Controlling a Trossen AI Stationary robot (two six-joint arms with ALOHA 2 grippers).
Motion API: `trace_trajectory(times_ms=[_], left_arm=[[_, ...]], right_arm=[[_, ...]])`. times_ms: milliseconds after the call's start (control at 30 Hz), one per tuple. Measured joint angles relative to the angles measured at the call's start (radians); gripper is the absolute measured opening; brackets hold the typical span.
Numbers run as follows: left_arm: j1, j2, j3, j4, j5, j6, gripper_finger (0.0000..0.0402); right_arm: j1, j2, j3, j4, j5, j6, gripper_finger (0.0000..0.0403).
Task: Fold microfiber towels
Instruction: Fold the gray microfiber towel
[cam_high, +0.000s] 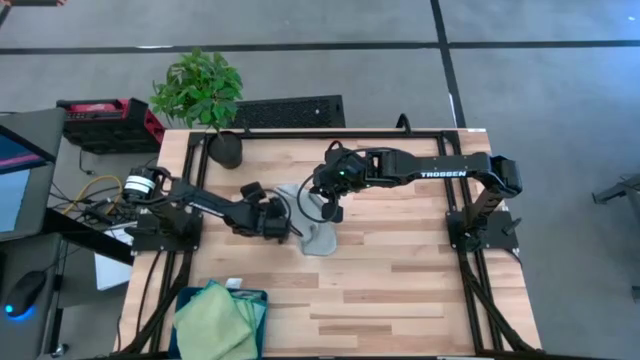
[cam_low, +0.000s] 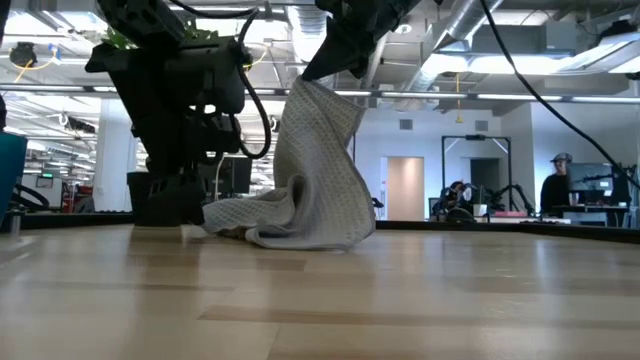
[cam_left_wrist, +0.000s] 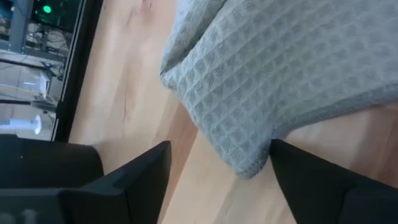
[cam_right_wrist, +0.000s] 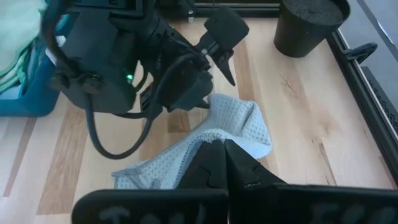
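A blue bin (cam_high: 252, 300) holding green towels (cam_high: 215, 320) sits at the table's seven o'clock edge, well apart from the work. Nearer the centre, the left gripper (cam_high: 285, 224) is low over the wood with its fingers (cam_left_wrist: 134, 180) spread wide and grasping nothing; in its wrist view a rounded corner of the grey towel (cam_high: 318, 232) lies between them, not yet pinched. The towel rests just left of the table's centre, one part heaped on the boards and one edge hoisted into a tent (the level view shows it hanging from above). To the right, at about two o'clock from that heap, the right gripper (cam_high: 330, 208) is clenched on the raised edge, its tips meeting on the cloth in its own wrist view. The step in hand appears to be taking a two-point hold on the first towel before spreading or folding it. The next move likely calls for the left fingers to close squarely on that loose corner, without trapping a second layer, while the right holds the edge taut.
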Motion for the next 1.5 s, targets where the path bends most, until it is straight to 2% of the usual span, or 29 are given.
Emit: trace_trajectory(times_ms=[100, 233, 367, 633, 767, 933, 1200, 1300, 1500], left_arm=[[0.016, 0.000, 0.000, 0.010, 0.052, 0.021, 0.0238], [0.024, 0.000, 0.000, 0.012, 0.193, 0.070, 0.0211], [0.025, -0.002, 0.017, -0.003, 0.280, 0.081, 0.0177], [0.017, -0.002, 0.171, -0.008, 0.551, 0.136, 0.0112], [0.008, -0.002, 0.240, -0.011, 0.573, 0.157, 0.0078], [0.009, -0.002, 0.290, -0.020, 0.576, 0.171, 0.0010], [0.009, 0.035, 0.305, 0.040, 0.630, 0.156, 0.0019], [0.010, 0.058, 0.304, 0.056, 0.665, 0.194, 0.0026], [0.009, 0.083, 0.304, 0.134, 0.664, 0.288, 0.0056]], right_arm=[[0.000, 0.000, 0.000, 0.000, 0.000, 0.000, 0.0002], [0.000, 0.000, 0.000, 0.000, 0.000, 0.000, 0.0002], [-0.004, 0.000, 0.000, 0.000, -0.001, 0.000, 0.0002], [-0.038, 0.000, 0.000, -0.014, -0.006, 0.079, 0.0002], [-0.053, 0.000, 0.000, -0.043, -0.005, 0.080, 0.0002], [-0.064, -0.004, -0.001, -0.072, -0.006, 0.080, 0.0002], [-0.084, -0.039, -0.001, -0.079, -0.004, 0.079, 0.0002], [-0.084, -0.039, -0.001, -0.092, -0.004, 0.079, 0.0002], [-0.084, -0.043, -0.001, -0.093, -0.004, 0.079, 0.0002]])
